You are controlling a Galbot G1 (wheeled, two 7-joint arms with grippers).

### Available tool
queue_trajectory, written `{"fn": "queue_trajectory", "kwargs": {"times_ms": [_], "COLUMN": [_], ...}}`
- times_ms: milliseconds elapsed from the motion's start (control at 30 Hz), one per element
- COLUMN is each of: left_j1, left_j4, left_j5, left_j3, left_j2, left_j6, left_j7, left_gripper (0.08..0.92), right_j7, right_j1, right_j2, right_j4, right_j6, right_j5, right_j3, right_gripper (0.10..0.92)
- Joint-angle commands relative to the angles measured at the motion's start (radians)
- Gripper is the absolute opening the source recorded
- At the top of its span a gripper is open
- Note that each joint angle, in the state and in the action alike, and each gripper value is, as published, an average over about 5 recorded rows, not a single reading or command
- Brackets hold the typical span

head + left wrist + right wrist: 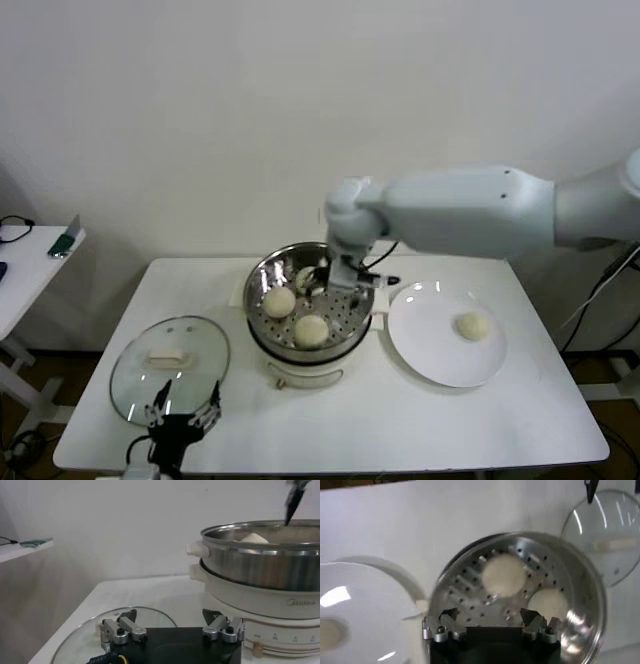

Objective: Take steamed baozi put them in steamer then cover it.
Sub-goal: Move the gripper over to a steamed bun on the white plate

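Right hand (338,277) is over the far side of the steamer (262,278), fingers spread, nothing between them in the right wrist view (490,617); a bun (307,276) sits on the tray just by the fingertips in the head view, whether it touches them I can't tell. Two more steamed baozi on the perforated tray: one toward the left (279,301), one at the near side (311,330); wrist cam shows both (504,575) (547,603), apart from each other. Fourth bun (472,325) alone on the white plate (425,340), right of the steamer, plate rim just beside the pot base. Cover (130,372) lies flat on the bench (400,420) at the near left, handle up, well apart from the steamer opening. Left hand (183,412) parked low at the near edge of the cover, fingers spread and holding nothing (172,625); lid glass (90,635) sits right under it, steamer wall (260,565) beyond.
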Motion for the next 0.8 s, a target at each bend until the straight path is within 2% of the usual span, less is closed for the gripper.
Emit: {"fn": "queue_trajectory", "kwargs": {"times_ms": [33, 233, 367, 667, 800], "left_j1": [0.0, -0.005, -0.009, 0.002, 0.005], "left_j4": [0.0, 0.001, -0.001, -0.004, 0.001], "left_j5": [0.003, 0.004, 0.003, 0.001, 0.003], "left_j3": [0.004, 0.009, 0.01, 0.0, -0.001], "left_j2": [0.001, 0.004, 0.002, -0.001, -0.005], "left_j6": [-0.001, -0.001, 0.001, 0.001, 0.001], "left_j7": [0.001, 0.003, 0.004, 0.007, 0.007], "left_gripper": [0.823, 0.823, 0.823, 0.823, 0.823], "right_j7": [-0.1, -0.038, -0.022, -0.036, -0.031], "right_j1": [0.216, 0.088, -0.084, -0.407, -0.477], "right_j2": [-0.322, -0.507, -0.566, -0.509, -0.461], "right_j4": [-0.038, -0.091, -0.161, -0.436, -0.51], "right_j6": [-0.192, -0.395, -0.441, -0.385, -0.373], "right_j5": [0.384, 0.348, 0.3, 0.145, 0.107], "right_j3": [-0.228, -0.267, -0.159, 0.131, 0.189], "right_gripper": [0.823, 0.823, 0.823, 0.823, 0.823]}}
